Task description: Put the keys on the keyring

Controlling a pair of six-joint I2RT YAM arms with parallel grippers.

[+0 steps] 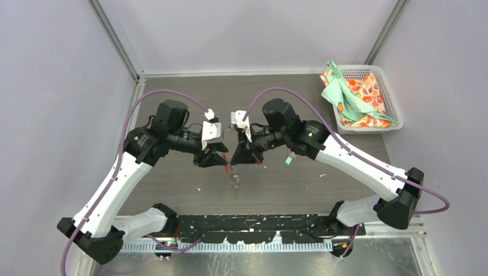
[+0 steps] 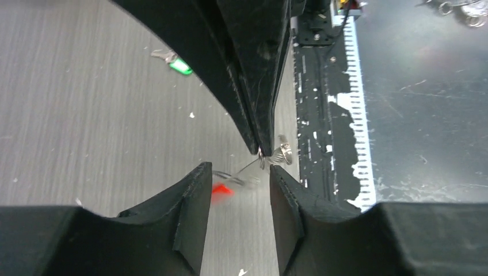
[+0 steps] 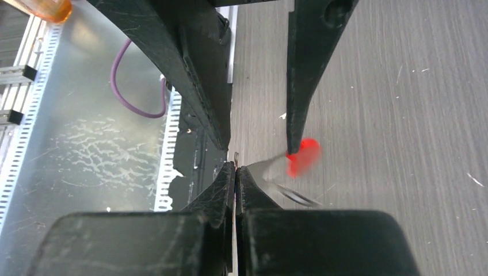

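The right pincer (image 3: 235,170) is clenching its matte black, wedge-shaped fingers tip to tip on the thin grey wire of the keyring (image 1: 233,177). The keyring is hanging above the bench between the two arms, its red plastic tab (image 3: 302,156) showing only as a blurred smear. The left pincer (image 2: 239,172) is standing released, its blunt black fingers straddling that wire and tab with a gap on either side. Out on the grey, wood-grained bench (image 2: 86,126), the green-tagged key (image 2: 177,64) is lying flat, a tiny silver blade with a bright tag, well apart from the keyring.
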